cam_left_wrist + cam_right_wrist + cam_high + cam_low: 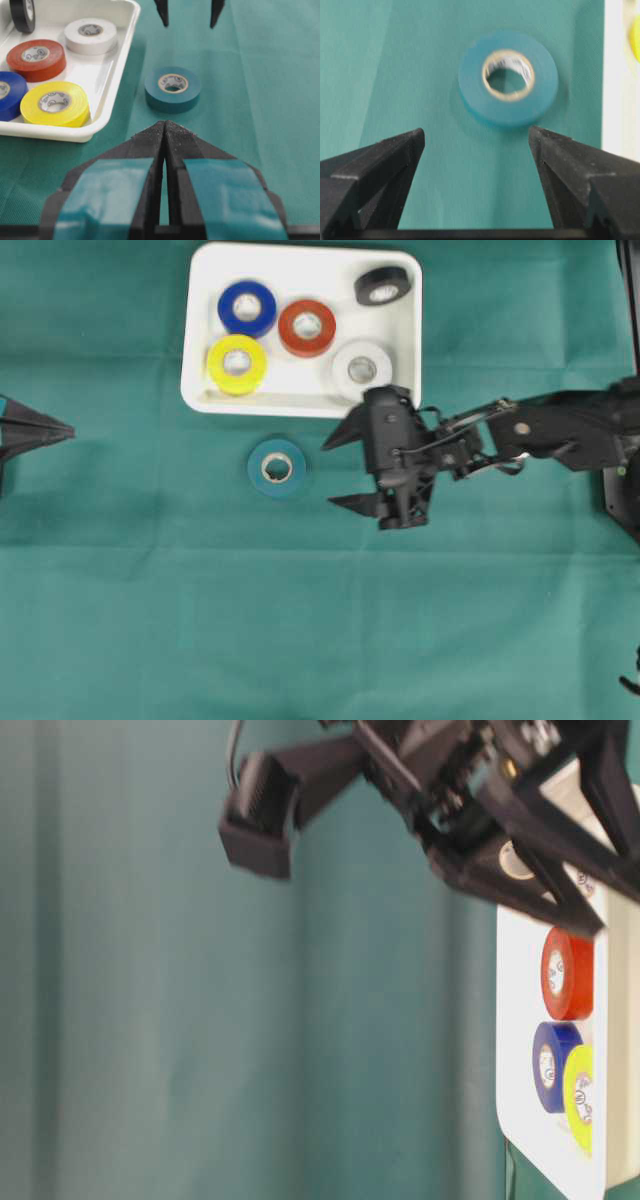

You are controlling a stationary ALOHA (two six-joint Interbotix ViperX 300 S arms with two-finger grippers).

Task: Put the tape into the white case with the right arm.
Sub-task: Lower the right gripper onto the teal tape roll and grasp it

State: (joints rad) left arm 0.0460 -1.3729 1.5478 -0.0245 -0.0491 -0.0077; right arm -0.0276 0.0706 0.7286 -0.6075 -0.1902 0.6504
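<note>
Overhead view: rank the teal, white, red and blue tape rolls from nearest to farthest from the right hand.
From the right hand:
1. Teal roll, on the cloth, straight ahead of the open fingers.
2. White roll, in the white case, near its front edge.
3. Red roll, mid-case.
4. Blue roll, far corner.

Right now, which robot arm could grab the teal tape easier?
The right. Its right gripper is open and pointed at the teal tape roll nearby, while the left gripper is shut and farther away.

Six tape rolls (277, 468) in all, five inside one white case (200, 350), and two arms (560, 425).
</note>
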